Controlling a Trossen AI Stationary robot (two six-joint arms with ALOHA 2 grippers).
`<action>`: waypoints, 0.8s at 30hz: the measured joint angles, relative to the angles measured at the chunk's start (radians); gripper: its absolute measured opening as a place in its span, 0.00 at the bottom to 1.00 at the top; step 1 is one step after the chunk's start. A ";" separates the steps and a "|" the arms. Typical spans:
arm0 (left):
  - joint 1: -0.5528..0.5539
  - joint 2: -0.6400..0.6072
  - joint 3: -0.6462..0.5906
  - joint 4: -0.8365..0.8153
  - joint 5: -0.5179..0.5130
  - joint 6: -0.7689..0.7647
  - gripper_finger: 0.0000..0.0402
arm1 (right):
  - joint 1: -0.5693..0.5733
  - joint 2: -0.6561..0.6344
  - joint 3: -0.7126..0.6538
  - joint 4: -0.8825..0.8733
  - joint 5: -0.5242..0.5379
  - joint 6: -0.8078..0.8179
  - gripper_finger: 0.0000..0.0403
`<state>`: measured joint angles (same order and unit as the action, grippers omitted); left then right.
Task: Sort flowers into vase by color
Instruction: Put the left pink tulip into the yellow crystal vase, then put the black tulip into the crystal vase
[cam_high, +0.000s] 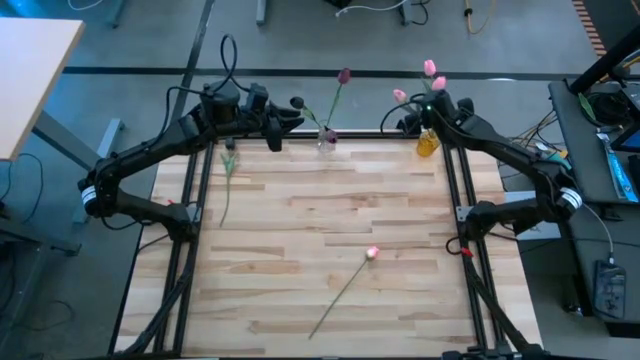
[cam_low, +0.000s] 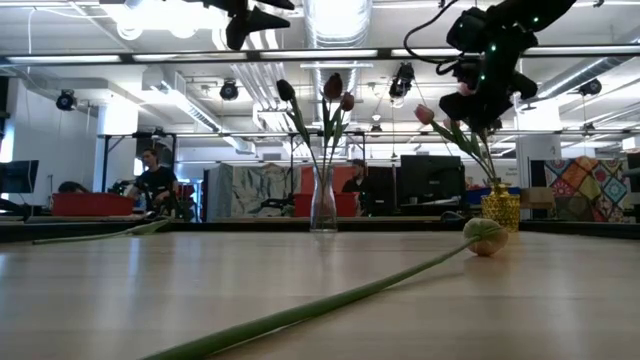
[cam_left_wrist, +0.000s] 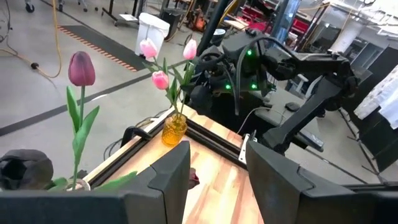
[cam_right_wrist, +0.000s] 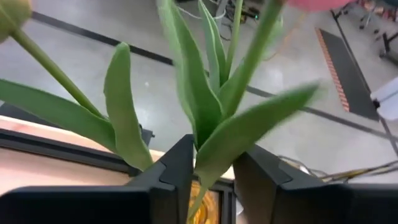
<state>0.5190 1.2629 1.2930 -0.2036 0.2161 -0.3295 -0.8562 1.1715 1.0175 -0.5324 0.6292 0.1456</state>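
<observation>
My right gripper (cam_high: 425, 110) (cam_low: 478, 100) (cam_right_wrist: 214, 177) hangs over the yellow vase (cam_high: 427, 144) (cam_low: 500, 208) at the table's far right, part open around one of three pink tulips (cam_high: 429, 68) standing in it. My left gripper (cam_high: 288, 116) (cam_left_wrist: 217, 177) is open and empty, high up, just left of the clear vase (cam_high: 327, 138) (cam_low: 323, 205), which holds maroon tulips (cam_low: 333, 86). One pink tulip (cam_high: 372, 253) (cam_low: 485, 236) lies flat on the table near the middle. A maroon tulip (cam_high: 229, 160) lies along the table's left edge. My right gripper has a pink tulip loose between its two fingers, by its stem and leaves (cam_right_wrist: 214, 146) a little above the yellow vase's mouth (cam_right_wrist: 205, 208). The fingers come down from above, across the stem. The tulip stands roughly upright, its lower end inside the vase.
Black frame rails (cam_high: 450, 190) run along the table's left and right sides. Both vases stand at the far edge. The wooden top (cam_high: 300, 220) between the two lying tulips is bare. Beyond the table, people sit in the room (cam_low: 152, 180).
</observation>
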 joint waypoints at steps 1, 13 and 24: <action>0.000 0.000 0.000 -0.004 0.000 0.000 0.35 | 0.000 0.003 0.009 -0.019 0.000 0.014 0.27; 0.000 -0.007 0.000 -0.085 -0.046 0.034 0.35 | 0.000 0.013 0.219 -0.238 -0.048 0.024 0.54; 0.003 -0.085 0.000 -0.311 -0.260 0.075 0.33 | 0.004 0.008 0.461 -0.461 -0.200 -0.026 0.50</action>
<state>0.5220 1.1776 1.2930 -0.5144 -0.0436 -0.2547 -0.8525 1.1798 1.4789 -0.9932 0.4292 0.1197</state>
